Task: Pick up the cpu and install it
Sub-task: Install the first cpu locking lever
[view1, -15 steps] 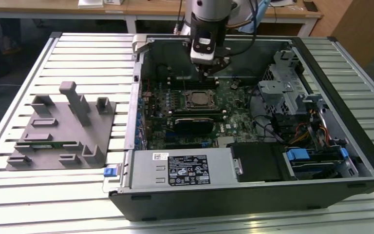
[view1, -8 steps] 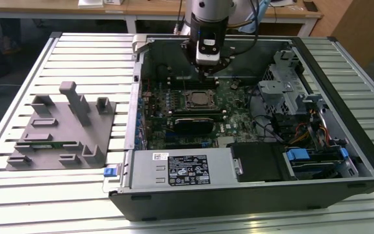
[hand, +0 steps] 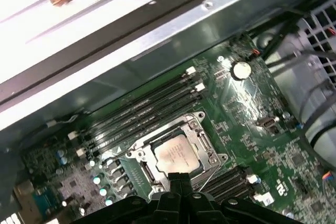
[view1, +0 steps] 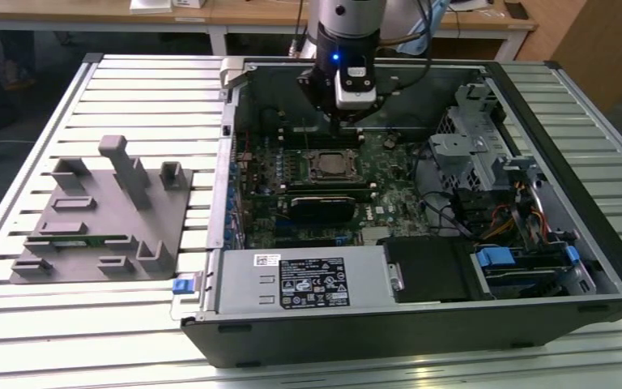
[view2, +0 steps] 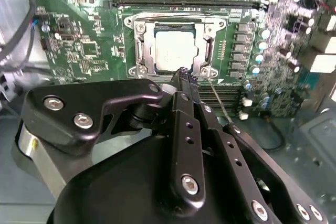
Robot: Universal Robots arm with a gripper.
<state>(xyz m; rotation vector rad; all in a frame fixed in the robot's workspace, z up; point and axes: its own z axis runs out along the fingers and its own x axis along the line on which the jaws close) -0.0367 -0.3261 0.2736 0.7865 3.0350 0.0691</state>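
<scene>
item: grey plastic holder tray [view1: 95, 219], on the slatted desk [view1: 30, 340] at the exterior view's left. item: small flat silver-topped cpu [view2: 176, 51], seated in the silver socket frame [view2: 140, 40]. you'd judge it light, stiff, fragile underneath; grip opposite edges. hand [view2: 184, 80]: narrow, empty, above it.

We see a slatted metal table [view1: 95, 340] w/ pale ribs running across the exterior view, filling most of the foreground. Behind it, along the back, pale wood desks [view1: 236, 20] w/ white legs, some clutter on top we can't make out. At the exterior view's right, a light brown wooden panel or cabinet [view1: 602, 40]. Dark floor [view1: 9, 89] shows past the table's back corner at the exterior view's left. Light is even, indoor; no windows in sight.
</scene>
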